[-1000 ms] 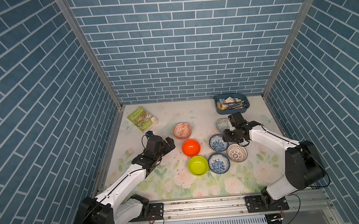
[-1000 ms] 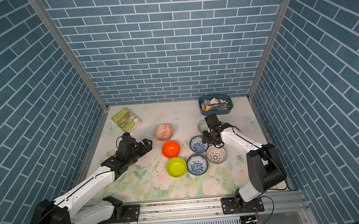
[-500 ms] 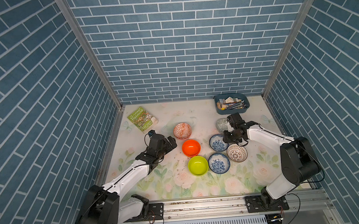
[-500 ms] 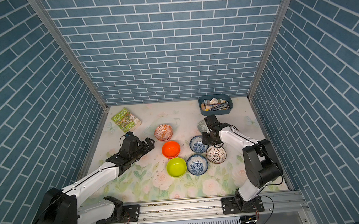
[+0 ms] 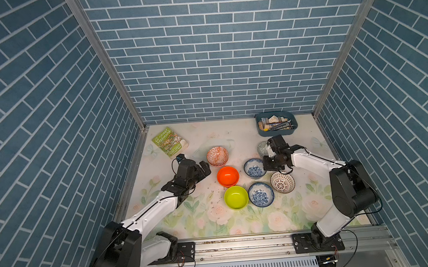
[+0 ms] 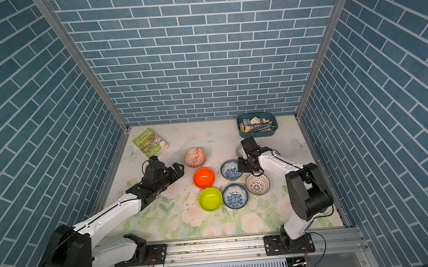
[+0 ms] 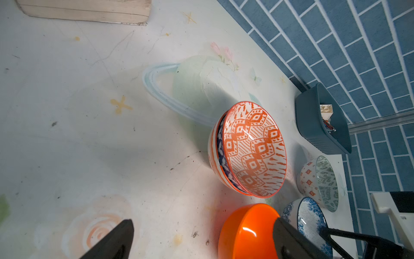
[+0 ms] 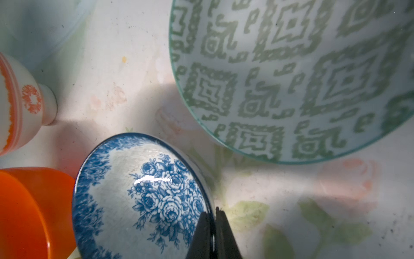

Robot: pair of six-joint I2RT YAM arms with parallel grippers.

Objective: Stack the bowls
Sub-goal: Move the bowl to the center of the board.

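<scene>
My right gripper point(image 8: 213, 220) is pressed together on the right-hand rim of the farther blue-white floral bowl point(image 8: 143, 197), one finger inside the wall and one outside. I cannot tell whether the bowl has left the worktop point(image 8: 134, 67). I judge the step in hand to be picking up this bowl. Just beyond it, farther and to the right, sits the grey-green patterned bowl point(image 8: 291, 78), and to its left the plain orange bowl point(image 5: 227, 175). Nearer lie the second blue-white floral bowl point(image 5: 261, 197), the brown-lattice bowl point(image 5: 282, 182) and the lime-green bowl point(image 5: 236, 197). My left gripper point(image 7: 202, 222) hangs spread wide just left of the plain orange bowl, holding nothing. The orange-white patterned bowl point(image 7: 253, 150) at the far left looks already nested in others. Next I should lift straight up, keep the rim level so this thin pinch holds, and carry the bowl left toward the orange-white patterned one.
</scene>
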